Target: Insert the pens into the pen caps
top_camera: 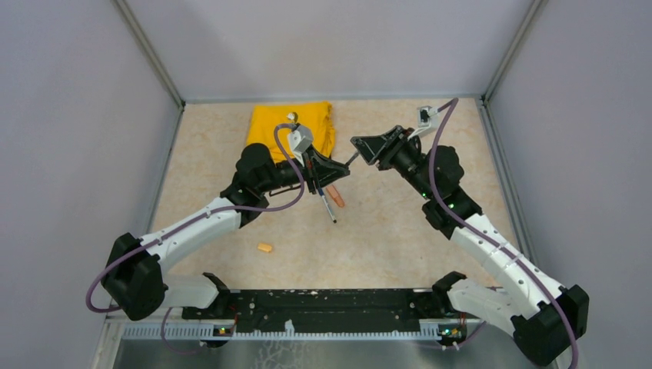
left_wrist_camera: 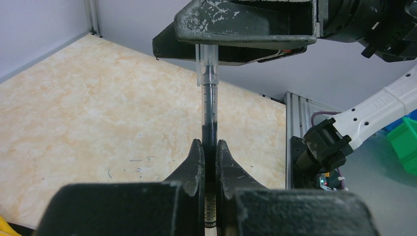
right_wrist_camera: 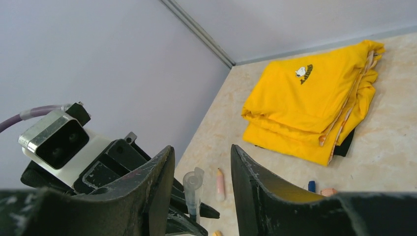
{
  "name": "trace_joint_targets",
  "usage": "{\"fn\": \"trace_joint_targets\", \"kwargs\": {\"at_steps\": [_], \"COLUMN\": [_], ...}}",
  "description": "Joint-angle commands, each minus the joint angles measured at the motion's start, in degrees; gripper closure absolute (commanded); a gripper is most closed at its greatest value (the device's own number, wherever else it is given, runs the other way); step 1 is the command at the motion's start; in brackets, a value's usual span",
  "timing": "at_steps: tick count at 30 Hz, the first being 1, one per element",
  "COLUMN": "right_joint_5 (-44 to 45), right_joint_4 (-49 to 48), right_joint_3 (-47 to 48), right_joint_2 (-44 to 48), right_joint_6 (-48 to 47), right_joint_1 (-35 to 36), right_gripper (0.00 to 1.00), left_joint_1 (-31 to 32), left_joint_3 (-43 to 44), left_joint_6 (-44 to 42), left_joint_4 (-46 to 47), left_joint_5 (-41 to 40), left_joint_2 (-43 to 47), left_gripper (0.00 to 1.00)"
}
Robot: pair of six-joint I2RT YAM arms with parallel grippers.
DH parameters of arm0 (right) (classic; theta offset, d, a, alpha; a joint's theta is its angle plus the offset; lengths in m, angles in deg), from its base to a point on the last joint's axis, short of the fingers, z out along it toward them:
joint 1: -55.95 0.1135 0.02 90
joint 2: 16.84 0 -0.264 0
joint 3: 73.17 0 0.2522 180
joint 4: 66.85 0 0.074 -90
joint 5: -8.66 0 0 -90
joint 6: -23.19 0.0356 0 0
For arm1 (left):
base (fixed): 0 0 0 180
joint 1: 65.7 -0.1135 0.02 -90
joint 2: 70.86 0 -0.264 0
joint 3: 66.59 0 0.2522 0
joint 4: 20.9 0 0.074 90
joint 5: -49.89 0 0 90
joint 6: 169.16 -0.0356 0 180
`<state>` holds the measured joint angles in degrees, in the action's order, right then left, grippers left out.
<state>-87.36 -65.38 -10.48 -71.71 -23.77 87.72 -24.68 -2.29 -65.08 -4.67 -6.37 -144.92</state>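
Left hand (left_wrist_camera: 210,147) is clamped tight on the dark pen (left_wrist_camera: 210,110), holding it up off the worktop (left_wrist_camera: 98,108) with its tip towards the right hand (right_wrist_camera: 201,152). A clear cap (left_wrist_camera: 207,64) sits over that tip, between the right hand's fingers, which stand apart with a gap on each side, pinching nothing. To my eye the cap is slipped on but maybe not pushed home. That's the worry: with nothing gripping it, a loose cap could slide off if the pen tilts, or a finger could clip it while backing away and flick it onto the worktop. A sideways nudge might also twist the pen in its grip. The blue cap (right_wrist_camera: 311,186) lies near the yellow cloth (right_wrist_camera: 305,108), and the orange cap (top_camera: 264,247) is well apart.
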Motion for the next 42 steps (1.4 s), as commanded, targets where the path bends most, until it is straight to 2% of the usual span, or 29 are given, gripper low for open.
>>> {"fn": "trace_joint_targets", "kwargs": {"at_steps": [1, 7, 18, 23, 26, 29, 32, 36, 42], "right_joint_5": [-2.4, -2.24, -1.71, -1.98, -1.85, -1.73, -1.39, -1.07, -0.66], "right_joint_4": [-1.71, -2.06, -2.93, -3.39, -3.61, -3.96, -4.02, -4.0, -4.88], "right_joint_3": [3.45, 3.2, 3.14, 3.1, 3.04, 2.94, 2.86, 2.84, 2.49], "right_joint_2": [-0.26, -0.24, -0.24, -0.21, 0.0, 0.21, 0.53, 0.81, 1.51], "right_joint_6": [1.08, 0.98, 0.82, 0.69, 0.41, 0.28, 0.17, -0.15, -0.26], "right_joint_1": [0.57, 0.6, 0.57, 0.58, 0.57, 0.57, 0.57, 0.57, 0.57], "right_gripper": [0.57, 0.62, 0.62, 0.74, 0.77, 0.75, 0.66, 0.6, 0.6], "left_joint_1": [0.13, 0.12, 0.14, 0.16, 0.15, 0.13, 0.16, 0.12, 0.18], "left_joint_3": [1.84, 2.0, 2.26, 2.32, 2.37, 2.45, 2.55, 2.55, 2.78], "left_joint_6": [-0.73, -0.64, -0.55, -0.63, -0.68, -0.64, -0.73, -0.81, -0.74], "left_joint_4": [1.99, 1.99, 1.73, 1.56, 1.47, 1.38, 1.29, 1.17, 0.98], "left_joint_5": [1.24, 1.58, 1.99, 1.96, 2.05, 2.14, 2.13, 2.18, 2.38], "left_joint_2": [1.0, 0.73, 0.28, 0.16, 0.15, 0.05, 0.03, 0.0, -0.41], "left_gripper": [1.0, 1.0, 1.0, 1.0, 1.0, 1.0, 1.0, 1.0, 1.0]}}
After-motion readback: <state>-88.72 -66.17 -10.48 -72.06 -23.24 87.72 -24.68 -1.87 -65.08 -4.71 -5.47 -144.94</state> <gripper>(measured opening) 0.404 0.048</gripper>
